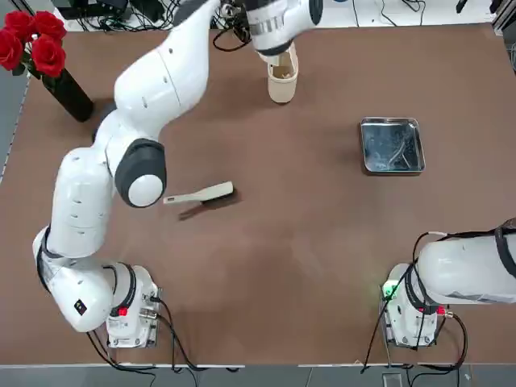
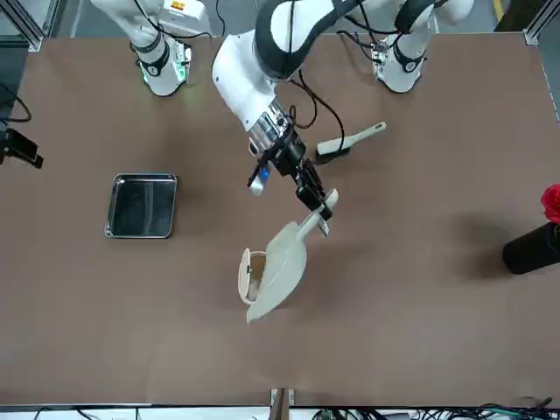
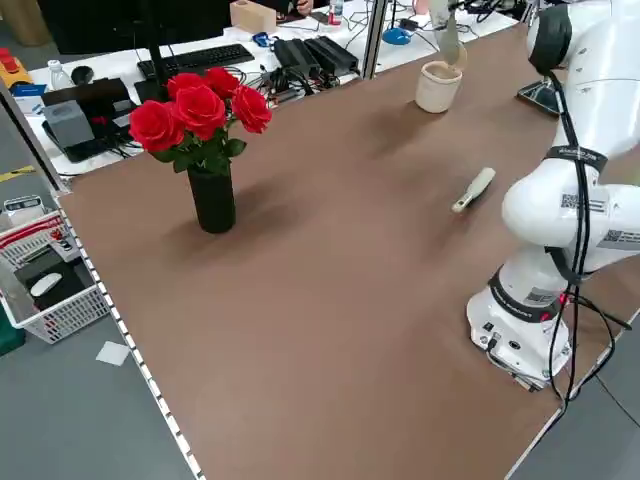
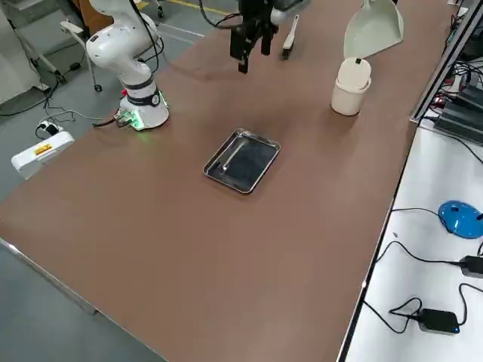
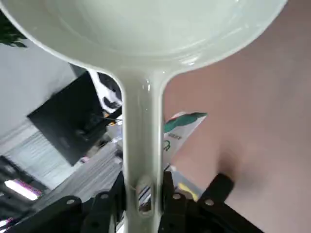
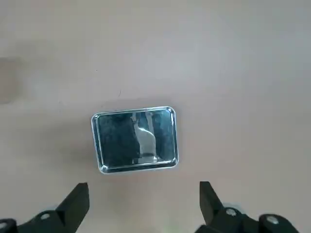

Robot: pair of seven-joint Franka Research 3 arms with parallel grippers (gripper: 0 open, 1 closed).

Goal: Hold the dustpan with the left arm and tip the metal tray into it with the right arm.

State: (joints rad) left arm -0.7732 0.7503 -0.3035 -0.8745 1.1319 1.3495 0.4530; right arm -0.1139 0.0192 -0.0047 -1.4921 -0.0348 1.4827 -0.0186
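Bare desk [image 1: 282,266] surrounds the tray [image 1: 393,146], leaving the right gripper [image 6: 144,182] room on every side; toward the far edge, the left gripper [image 5: 143,187] with the dustpan [image 2: 282,267] and the bin [image 1: 282,81] block the way, and the vase [image 1: 68,95] obstructs the far left corner

Layout of the table, sides as the robot's own. The vase [image 1: 69,95] stands upright near the left edge, toward the far side, with roses [image 1: 32,40] in it. The bin [image 1: 283,83] stands upright farther out, between the vase and the metal tray [image 1: 392,146]. The tray lies flat on the table [image 1: 266,282], right of the bin and nearer the robot. The hand brush [image 1: 189,197] lies left of the tray, nearer the robot than the bin; its handle points left, its bristles right. The dustpan [image 2: 282,262] is held by its handle in the left gripper [image 2: 324,215], its scoop away from the robot, near the bin; contact between them cannot be told. The right gripper [image 2: 22,149] is above the table's right side, over the tray.
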